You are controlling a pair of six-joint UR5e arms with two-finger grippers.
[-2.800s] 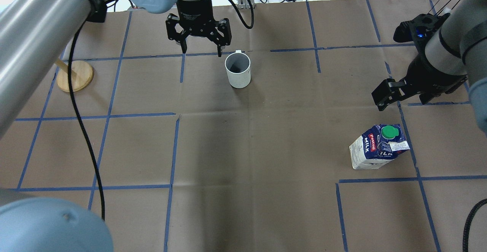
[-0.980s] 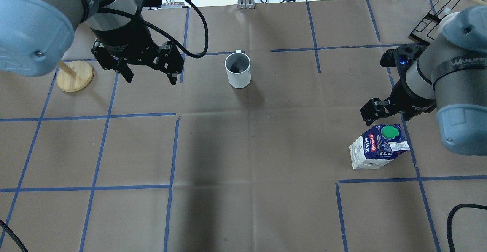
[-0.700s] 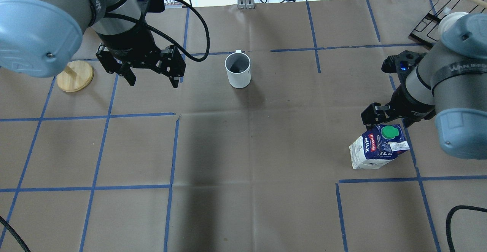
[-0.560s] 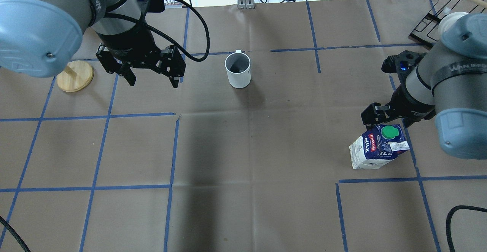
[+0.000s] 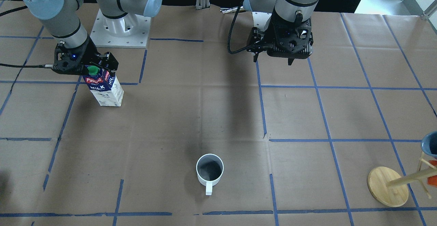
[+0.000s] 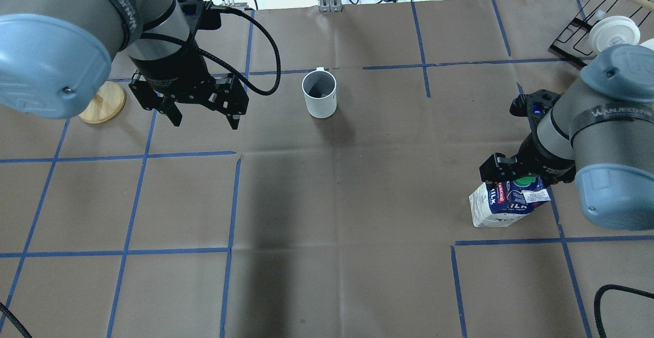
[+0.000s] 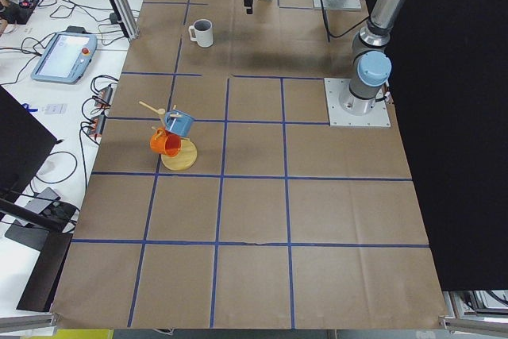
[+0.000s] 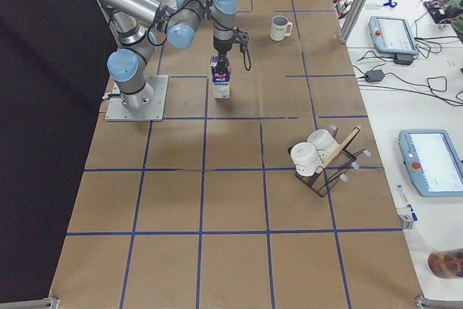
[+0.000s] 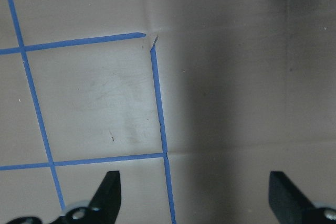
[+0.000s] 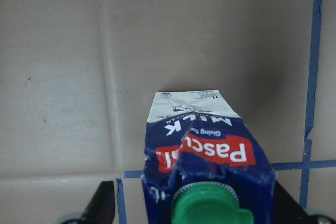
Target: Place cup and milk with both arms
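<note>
One right gripper (image 5: pixel 85 66) — jaws spread — straddles milk (image 5: pixel 106 94) top.

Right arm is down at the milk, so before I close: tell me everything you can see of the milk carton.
The milk carton is a gable-top paperboard box, dark blue above with red Pascual and white MILK lettering, white below, with a round green cap on the slope. It stands upright on the brown paper table cover, near a blue tape line. The right end effector is open, its fingers flanking the gable top; the wrist view shows a gap on at least one side.
</note>
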